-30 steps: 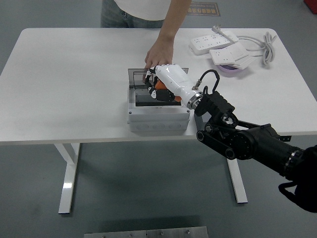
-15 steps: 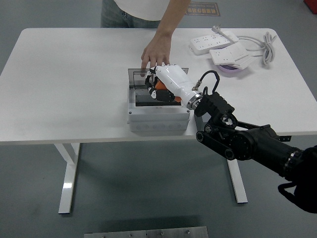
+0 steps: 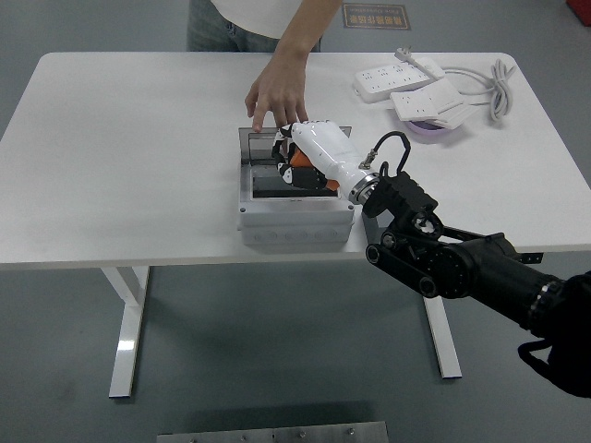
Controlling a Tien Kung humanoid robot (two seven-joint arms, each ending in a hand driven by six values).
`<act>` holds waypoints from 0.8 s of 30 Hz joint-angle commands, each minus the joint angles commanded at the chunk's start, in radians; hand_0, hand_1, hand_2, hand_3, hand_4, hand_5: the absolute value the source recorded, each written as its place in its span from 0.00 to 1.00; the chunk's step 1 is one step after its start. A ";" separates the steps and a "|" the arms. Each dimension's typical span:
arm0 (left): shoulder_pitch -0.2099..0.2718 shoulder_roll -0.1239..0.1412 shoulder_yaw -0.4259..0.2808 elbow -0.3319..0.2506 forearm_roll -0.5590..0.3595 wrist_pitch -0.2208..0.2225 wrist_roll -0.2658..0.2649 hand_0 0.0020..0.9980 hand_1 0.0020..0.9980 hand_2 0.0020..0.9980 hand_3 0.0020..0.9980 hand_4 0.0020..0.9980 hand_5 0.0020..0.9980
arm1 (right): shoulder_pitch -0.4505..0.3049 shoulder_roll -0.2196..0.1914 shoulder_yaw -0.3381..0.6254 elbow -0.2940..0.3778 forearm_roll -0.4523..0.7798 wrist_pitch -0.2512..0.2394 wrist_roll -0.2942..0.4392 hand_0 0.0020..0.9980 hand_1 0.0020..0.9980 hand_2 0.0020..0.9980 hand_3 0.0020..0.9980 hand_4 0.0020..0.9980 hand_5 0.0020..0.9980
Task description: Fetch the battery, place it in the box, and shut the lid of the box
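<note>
A grey plastic box [image 3: 295,221] stands near the table's front edge, its clear lid [image 3: 259,144] lying open behind it. My right hand [image 3: 297,157], white with black fingers, reaches into the box from the lower right. Its fingers are curled around an orange and black battery [image 3: 297,173] inside the box. A person's hand [image 3: 274,90] touches the lid's far edge, fingertips pointing down at it. My left arm is out of sight.
Two white power strips [image 3: 399,77] with a coiled cable [image 3: 499,81] lie at the far right. A purple dish [image 3: 427,129] sits under one strip. The person stands at the table's far side.
The person's hand has slid left along the lid's far edge behind my hand. My right hand and the battery have hardly moved.
</note>
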 joint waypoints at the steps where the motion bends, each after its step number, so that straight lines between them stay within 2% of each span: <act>1: 0.000 0.000 0.000 0.000 0.000 0.000 0.000 0.66 0.74 0.71 0.63 0.69 0.28 | 0.000 0.000 0.000 0.000 0.000 0.000 0.000 0.21 0.31 0.34 0.41 0.81 0.36; 2: 0.000 0.000 0.000 0.000 0.001 0.000 0.000 0.66 0.74 0.71 0.63 0.69 0.28 | 0.000 0.000 0.000 0.000 0.000 0.000 0.000 0.26 0.34 0.36 0.41 0.82 0.38; 7: -0.001 -0.001 -0.002 0.000 0.003 -0.001 0.001 0.66 0.74 0.71 0.63 0.69 0.28 | 0.001 0.000 0.002 -0.001 -0.001 0.000 -0.001 0.26 0.34 0.36 0.41 0.82 0.38; 8: -0.001 -0.001 -0.002 0.000 0.004 -0.001 0.001 0.66 0.74 0.71 0.63 0.69 0.28 | 0.001 0.001 0.003 -0.001 -0.001 -0.001 -0.001 0.30 0.37 0.39 0.42 0.83 0.40; 24: -0.012 -0.003 -0.009 -0.001 0.020 -0.006 0.006 0.66 0.74 0.70 0.62 0.68 0.28 | 0.006 0.013 0.011 -0.011 -0.002 -0.007 -0.004 0.31 0.39 0.41 0.44 0.84 0.40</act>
